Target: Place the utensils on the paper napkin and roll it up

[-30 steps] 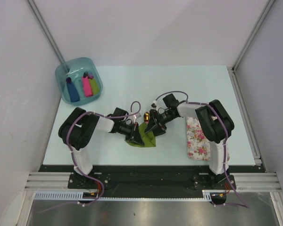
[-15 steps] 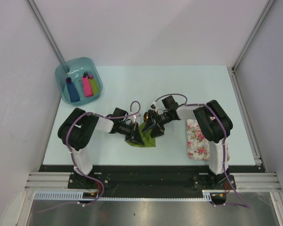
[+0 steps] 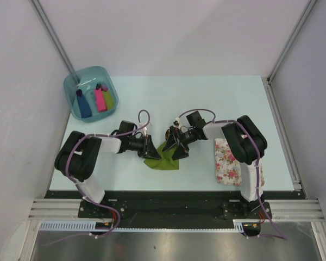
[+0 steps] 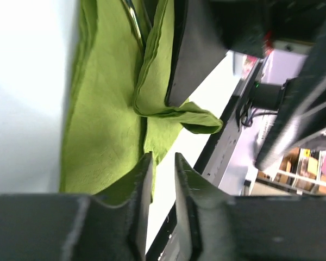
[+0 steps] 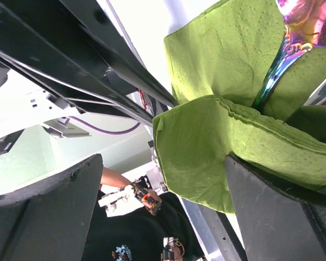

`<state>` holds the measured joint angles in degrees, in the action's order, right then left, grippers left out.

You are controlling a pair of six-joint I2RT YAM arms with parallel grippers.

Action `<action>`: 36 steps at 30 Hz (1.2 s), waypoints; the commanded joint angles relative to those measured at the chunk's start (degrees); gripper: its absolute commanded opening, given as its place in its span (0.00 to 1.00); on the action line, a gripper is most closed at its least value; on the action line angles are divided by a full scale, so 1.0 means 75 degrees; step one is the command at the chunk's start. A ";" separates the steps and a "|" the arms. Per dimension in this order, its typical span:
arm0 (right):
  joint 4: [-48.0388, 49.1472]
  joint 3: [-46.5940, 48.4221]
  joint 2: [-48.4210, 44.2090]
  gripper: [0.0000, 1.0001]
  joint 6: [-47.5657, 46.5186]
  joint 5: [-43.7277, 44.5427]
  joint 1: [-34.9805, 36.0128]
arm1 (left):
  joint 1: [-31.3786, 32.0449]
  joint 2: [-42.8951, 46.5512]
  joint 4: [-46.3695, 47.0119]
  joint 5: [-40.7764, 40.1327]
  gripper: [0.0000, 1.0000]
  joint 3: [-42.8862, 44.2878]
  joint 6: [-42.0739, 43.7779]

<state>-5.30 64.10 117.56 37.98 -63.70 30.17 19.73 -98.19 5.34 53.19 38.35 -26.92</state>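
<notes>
The olive-green paper napkin [image 3: 162, 159] lies crumpled and partly folded at the table's front centre. A slim iridescent utensil handle [image 5: 271, 76] sticks out between its folds, and it shows as a thin sliver in the left wrist view [image 4: 133, 22]. My right gripper [image 3: 174, 148] is open over the napkin's right part, with one finger [image 5: 282, 217] against a raised fold [image 5: 206, 147]. My left gripper [image 3: 150, 147] sits at the napkin's left edge. Its jaws [image 4: 163, 163] are nearly together, with nothing between them, beside the napkin [image 4: 103, 109].
A white floral mat [image 3: 227, 159] lies at the right front, under the right arm. A teal bin [image 3: 76, 87] at the back left holds blue [image 3: 85, 104], pink [image 3: 100, 99] and lime [image 3: 108, 98] rolls. The table's front edge is just in front of the napkin.
My left gripper has drawn back to the left, to the napkin's left edge, and its arm has swung outward. My right gripper has stayed on the napkin, shifting slightly left.
</notes>
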 commanded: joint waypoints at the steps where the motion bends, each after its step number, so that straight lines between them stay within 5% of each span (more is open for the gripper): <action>1: 0.0238 -0.0050 0.0005 1.00 -0.0001 0.0161 0.0055 | -0.0380 0.0506 0.0072 0.0232 0.31 0.0194 -0.0312; 9: 0.0179 -0.0050 -0.0053 1.00 -0.0130 0.0185 0.0067 | -0.0380 -0.0184 0.0893 0.0139 0.41 0.0816 -0.1320; 17: 0.0179 -0.0003 -0.0042 1.00 -0.0153 0.0243 0.0067 | 0.0193 -0.0653 0.1560 0.0173 0.41 0.1179 -0.1743; 36: -0.0102 0.0219 -0.0170 1.00 -0.0387 0.0302 0.0113 | 0.0558 -0.0654 -0.0208 0.0479 0.22 0.1028 -0.0314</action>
<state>-5.43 64.18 117.56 37.34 -63.48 30.55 24.32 -104.25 8.03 55.59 46.41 -34.15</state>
